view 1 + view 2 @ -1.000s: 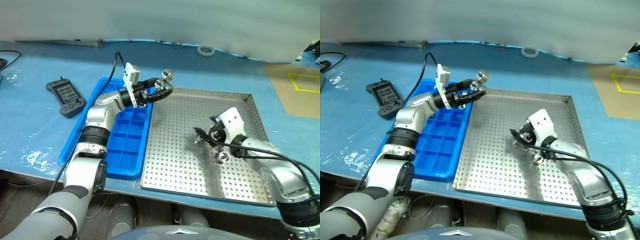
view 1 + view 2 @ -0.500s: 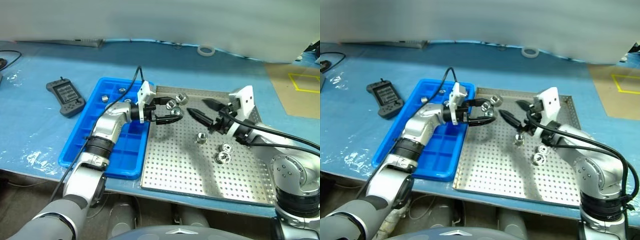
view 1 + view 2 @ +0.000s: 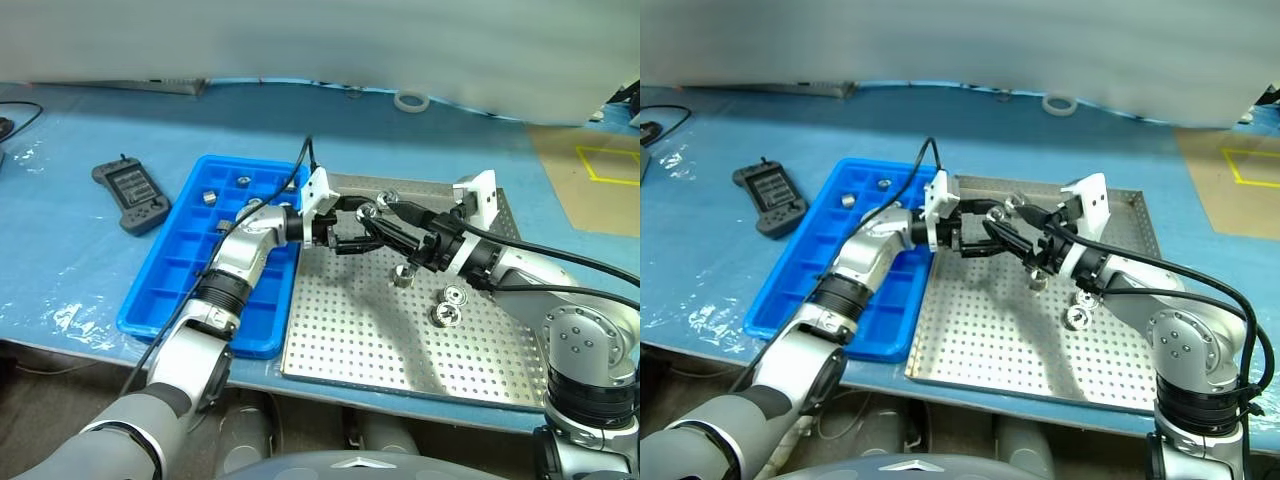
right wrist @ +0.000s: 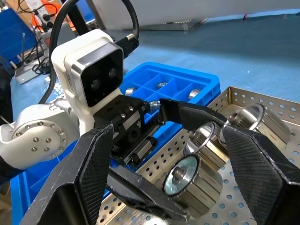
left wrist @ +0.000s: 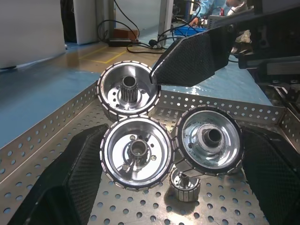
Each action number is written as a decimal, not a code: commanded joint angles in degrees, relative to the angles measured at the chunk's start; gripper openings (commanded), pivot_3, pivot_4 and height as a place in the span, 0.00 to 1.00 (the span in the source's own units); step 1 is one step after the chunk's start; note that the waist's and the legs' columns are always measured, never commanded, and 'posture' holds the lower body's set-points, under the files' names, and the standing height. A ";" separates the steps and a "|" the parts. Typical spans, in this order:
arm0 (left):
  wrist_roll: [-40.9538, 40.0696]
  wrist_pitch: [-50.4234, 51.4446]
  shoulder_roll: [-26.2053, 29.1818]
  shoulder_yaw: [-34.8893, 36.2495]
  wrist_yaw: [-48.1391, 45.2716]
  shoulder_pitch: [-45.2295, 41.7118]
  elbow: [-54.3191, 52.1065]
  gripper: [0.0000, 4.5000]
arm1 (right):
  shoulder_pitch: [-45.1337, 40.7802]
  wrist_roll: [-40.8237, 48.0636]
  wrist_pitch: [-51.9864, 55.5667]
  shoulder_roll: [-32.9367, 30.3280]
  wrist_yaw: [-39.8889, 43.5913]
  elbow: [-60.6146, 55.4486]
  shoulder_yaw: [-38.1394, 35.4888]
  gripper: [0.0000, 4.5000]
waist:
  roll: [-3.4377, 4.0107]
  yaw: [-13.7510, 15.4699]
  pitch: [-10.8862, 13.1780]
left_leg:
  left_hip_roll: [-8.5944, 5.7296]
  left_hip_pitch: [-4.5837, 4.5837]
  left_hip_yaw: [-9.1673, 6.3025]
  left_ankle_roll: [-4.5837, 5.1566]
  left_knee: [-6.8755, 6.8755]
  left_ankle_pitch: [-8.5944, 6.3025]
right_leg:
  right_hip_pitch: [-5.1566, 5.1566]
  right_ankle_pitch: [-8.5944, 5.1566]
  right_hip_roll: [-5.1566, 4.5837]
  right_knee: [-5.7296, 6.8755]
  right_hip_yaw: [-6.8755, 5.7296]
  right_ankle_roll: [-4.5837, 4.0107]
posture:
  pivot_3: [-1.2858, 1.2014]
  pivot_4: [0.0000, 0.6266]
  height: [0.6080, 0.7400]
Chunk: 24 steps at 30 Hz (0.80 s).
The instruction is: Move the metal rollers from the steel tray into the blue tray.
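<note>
Steel tray [image 3: 400, 340] sits on the table sheet [image 3: 90, 250], its near edge bare. Blue tray [image 3: 180, 290] lies just beside it on my left, rims touching or nearly so; a few metal rollers [image 3: 210, 196] sit in its far compartments. A black handheld controller [image 3: 130, 195] lies on the sheet left of the blue tray.

My left gripper [image 3: 352, 228] and right gripper [image 3: 385, 222] meet nose to nose over the steel tray's far part, both with fingers spread wide, the left one holding three rollers. The three rollers [image 5: 136, 157] cluster between its fingers above the steel tray, my right fingertip [image 5: 197, 58] against the far one. Three more rollers [image 3: 445, 315] lie loose in the tray.
</note>
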 commanded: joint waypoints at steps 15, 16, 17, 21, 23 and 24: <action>-1.30 -2.79 -0.90 1.38 1.39 -1.31 -0.62 0.89 | -2.82 16.08 -1.67 4.70 -16.68 6.90 -6.93 0.88 | 0.03 0.16 0.00 | -0.04 -0.04 0.06 -0.09 -0.05 0.07 | -0.04 0.00 0.00 -0.04 0.03 0.00 | 0.38 0.24 1.00; -1.31 -2.79 -0.89 1.38 1.37 -1.30 -0.60 0.89 | -2.51 15.36 -1.90 4.63 -16.58 7.15 -6.43 0.88 | 0.03 0.17 0.00 | -0.04 -0.04 0.06 -0.11 -0.05 0.05 | -0.04 0.00 0.00 -0.04 0.03 0.00 | 0.38 0.24 1.00; -1.19 -2.97 -0.82 1.37 1.33 -1.33 -0.31 0.89 | -2.20 14.11 -2.31 4.41 -16.39 7.66 -5.88 0.88 | 0.03 0.12 0.00 | -0.04 -0.04 0.06 -0.20 -0.05 0.00 | -0.05 0.00 -0.01 -0.04 0.03 0.00 | 0.38 0.24 1.00; -1.14 -3.03 -0.64 1.49 1.25 -1.37 0.00 0.89 | -2.08 12.53 -3.42 4.27 -16.49 9.66 -5.78 0.88 | 0.03 0.08 0.00 | -0.04 -0.03 0.06 -0.23 -0.05 -0.02 | -0.05 0.00 -0.01 -0.03 0.03 0.00 | 0.38 0.24 1.00; -1.27 -2.81 -0.64 1.47 1.14 -1.25 -0.28 0.89 | -2.11 12.26 -3.65 4.27 -16.45 9.51 -5.52 0.88 | 0.03 0.07 0.00 | -0.04 -0.04 0.06 -0.24 -0.05 -0.01 | -0.06 0.00 -0.01 -0.03 0.03 0.00 | 0.38 0.24 1.00; -1.30 -2.75 -0.65 1.46 1.11 -1.21 -0.34 0.89 | -2.11 12.17 -3.71 4.28 -16.42 9.44 -5.39 0.88 | 0.03 0.06 0.00 | -0.04 -0.04 0.06 -0.24 -0.05 -0.01 | -0.07 0.00 0.00 -0.03 0.03 0.00 | 0.38 0.24 1.00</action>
